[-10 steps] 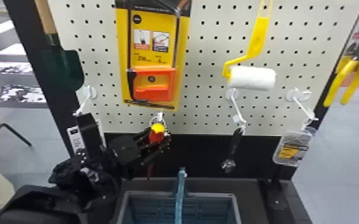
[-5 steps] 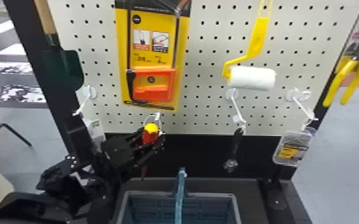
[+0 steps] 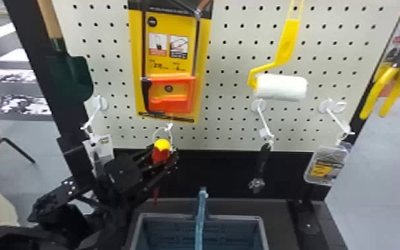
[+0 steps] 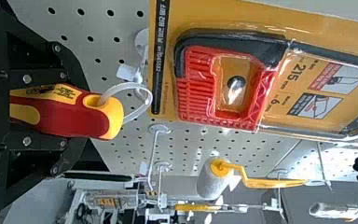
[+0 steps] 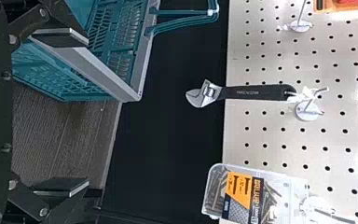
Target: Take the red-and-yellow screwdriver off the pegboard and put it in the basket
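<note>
In the head view my left gripper (image 3: 167, 159) is shut on the red-and-yellow screwdriver (image 3: 160, 153), which hangs handle-up under the orange-handled saw pack. A white loop runs from its yellow end to a hook on the pegboard (image 3: 231, 136). The left wrist view has the screwdriver (image 4: 70, 108) held along the left gripper (image 4: 67, 112), its looped end sticking out past the fingers. Below and right of it in the head view is the basket (image 3: 239, 218). My right gripper (image 5: 77, 112) stands open and holds nothing, beside the basket (image 5: 100, 72) in the right wrist view.
An adjustable wrench (image 3: 261, 166) and a clear pack (image 3: 325, 164) hang right of the screwdriver. A paint roller (image 3: 280, 87), the saw pack (image 3: 171, 66) and a green trowel (image 3: 68, 74) hang higher. The basket's upright handle (image 3: 201, 212) rises near the screwdriver.
My left gripper and the screwdriver have shifted a little to the left in the head view. The forearm has swung outward and lower, away from the left-hand hook.
</note>
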